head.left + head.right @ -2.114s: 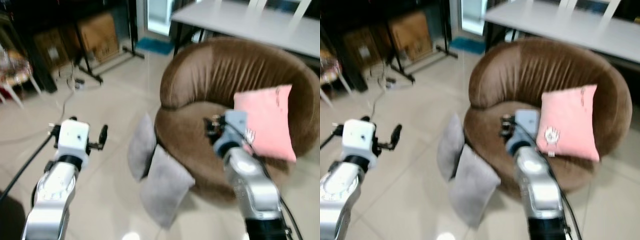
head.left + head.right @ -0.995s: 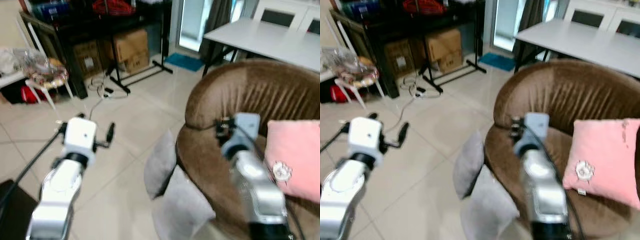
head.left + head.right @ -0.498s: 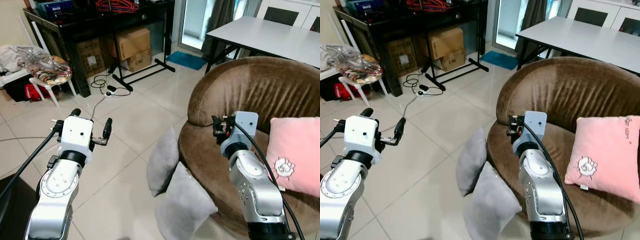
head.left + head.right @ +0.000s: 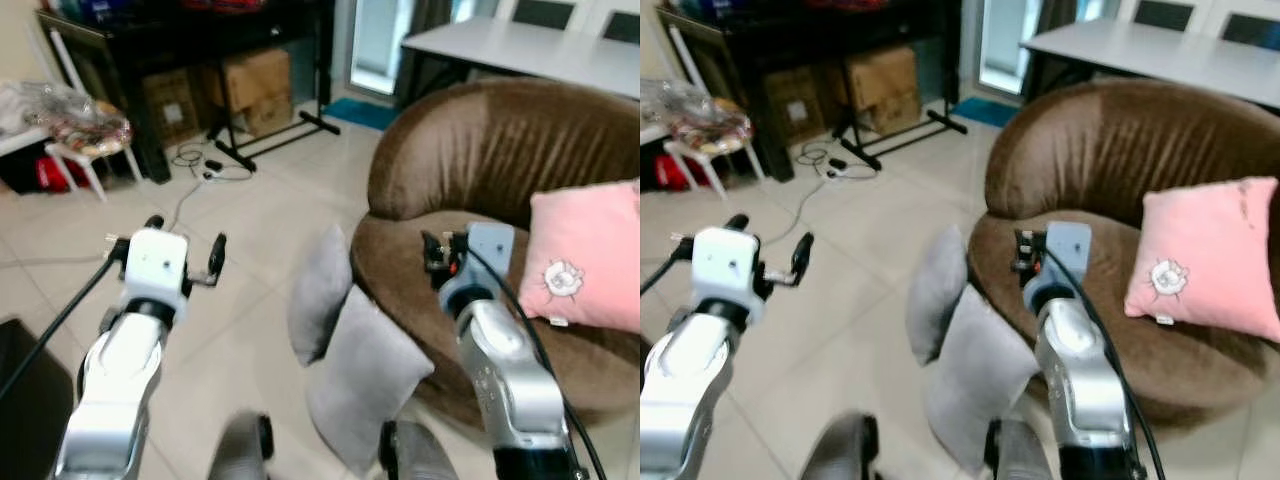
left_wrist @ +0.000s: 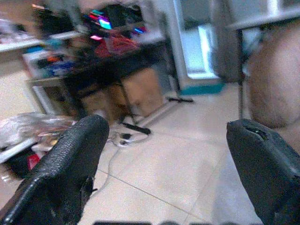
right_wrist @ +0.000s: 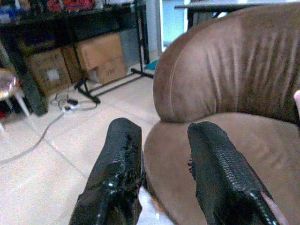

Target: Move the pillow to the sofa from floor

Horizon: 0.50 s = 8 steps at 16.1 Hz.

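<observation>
Two grey pillows lean against the front of a round brown sofa (image 4: pixel 470 150), standing on the tiled floor: one upright (image 4: pixel 320 295), one nearer and lower (image 4: pixel 365 375). A pink pillow (image 4: pixel 590 260) rests on the sofa seat at the right. My left gripper (image 4: pixel 185 242) is raised over bare floor to the left of the grey pillows, fingers wide open and holding nothing. My right gripper (image 4: pixel 436 252) hovers over the sofa's front edge just right of the grey pillows, open with a narrow gap between its fingers (image 6: pixel 117 173).
A white table (image 4: pixel 520 45) stands behind the sofa. A black rack with cardboard boxes (image 4: pixel 250 80) lines the back left, with cables (image 4: pixel 190 160) on the floor before it. A white stool with a bag (image 4: pixel 75 130) stands far left. My knees (image 4: pixel 240 450) show at the bottom.
The whole picture has swung and tipped down as the camera moved; my knees have come into view at the bottom. Both arms have moved lower, and the pillows lie as before.
</observation>
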{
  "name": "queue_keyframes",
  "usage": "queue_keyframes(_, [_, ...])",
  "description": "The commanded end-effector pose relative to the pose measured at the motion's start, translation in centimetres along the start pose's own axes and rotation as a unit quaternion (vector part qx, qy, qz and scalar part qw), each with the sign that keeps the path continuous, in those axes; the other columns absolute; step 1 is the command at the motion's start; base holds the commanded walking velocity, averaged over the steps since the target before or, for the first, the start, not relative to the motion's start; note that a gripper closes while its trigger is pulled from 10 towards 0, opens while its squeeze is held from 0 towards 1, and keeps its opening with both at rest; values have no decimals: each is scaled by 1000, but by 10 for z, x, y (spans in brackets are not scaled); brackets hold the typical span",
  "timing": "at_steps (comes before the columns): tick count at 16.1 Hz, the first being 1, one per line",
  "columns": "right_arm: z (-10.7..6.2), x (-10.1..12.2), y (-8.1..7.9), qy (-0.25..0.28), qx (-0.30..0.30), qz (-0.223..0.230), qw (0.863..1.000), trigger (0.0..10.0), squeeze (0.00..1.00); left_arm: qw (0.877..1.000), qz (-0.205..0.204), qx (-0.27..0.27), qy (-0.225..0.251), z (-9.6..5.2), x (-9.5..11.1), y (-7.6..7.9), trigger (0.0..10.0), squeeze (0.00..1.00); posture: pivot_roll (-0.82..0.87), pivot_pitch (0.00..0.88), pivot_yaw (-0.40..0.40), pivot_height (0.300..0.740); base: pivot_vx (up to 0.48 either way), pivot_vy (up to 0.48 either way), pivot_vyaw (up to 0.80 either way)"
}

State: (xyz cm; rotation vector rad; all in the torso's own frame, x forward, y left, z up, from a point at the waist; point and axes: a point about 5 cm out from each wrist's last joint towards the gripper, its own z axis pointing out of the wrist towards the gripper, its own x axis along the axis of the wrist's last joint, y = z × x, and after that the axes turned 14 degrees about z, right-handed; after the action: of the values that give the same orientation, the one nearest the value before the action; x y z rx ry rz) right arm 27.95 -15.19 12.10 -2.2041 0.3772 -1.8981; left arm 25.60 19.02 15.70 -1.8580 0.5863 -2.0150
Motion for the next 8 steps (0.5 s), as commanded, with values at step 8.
queue_keyframes(8, [5,6,-9,12,19,-24,999,10000,0,1000,-11,1,-23,-5,-10,1,10000,0,-32,0,-3,618,98,0,0])
